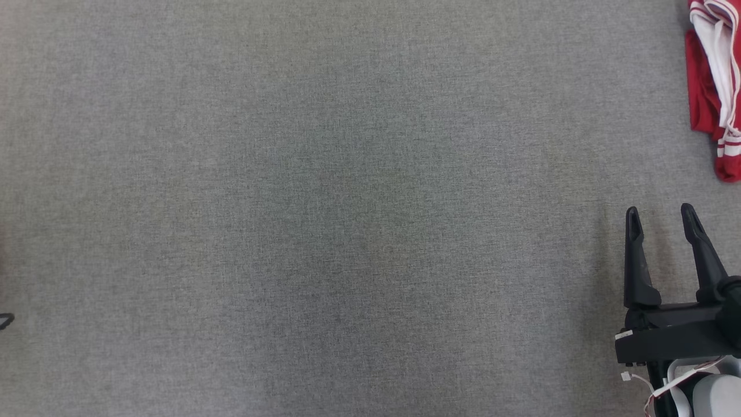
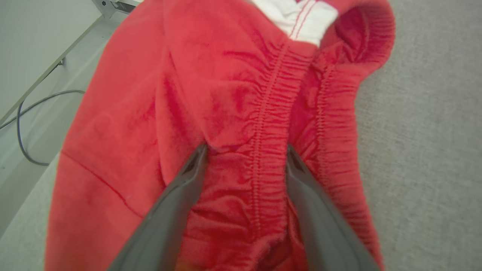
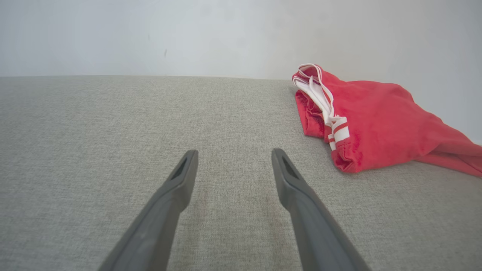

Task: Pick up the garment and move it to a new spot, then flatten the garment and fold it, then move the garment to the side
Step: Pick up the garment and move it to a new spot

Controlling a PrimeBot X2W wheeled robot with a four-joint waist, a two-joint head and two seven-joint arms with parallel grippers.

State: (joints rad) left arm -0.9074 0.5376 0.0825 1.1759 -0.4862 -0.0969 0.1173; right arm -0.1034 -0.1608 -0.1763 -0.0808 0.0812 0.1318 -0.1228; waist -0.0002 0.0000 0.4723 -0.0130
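Head view: my right gripper (image 1: 660, 209) hovers lower right, fingers spread and empty. The red garment (image 1: 709, 98) lies bunched at the far right of the bench (image 1: 347, 231).

Left wrist view: my left gripper (image 2: 246, 147), fingers spread, straddles the garment's gathered waistband (image 2: 263, 124). Closing here could pinch one layer and slip.

Right wrist view: arm low, nearly level.

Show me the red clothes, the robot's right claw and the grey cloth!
red garment (image 1: 701, 98): head view, top right corner, on its red fabric beside the white trim.
right gripper (image 1: 660, 209): head view, lower right, midway between its two dark fingertips.
grey cloth surface (image 1: 347, 202): head view, on a bare part near the middle.
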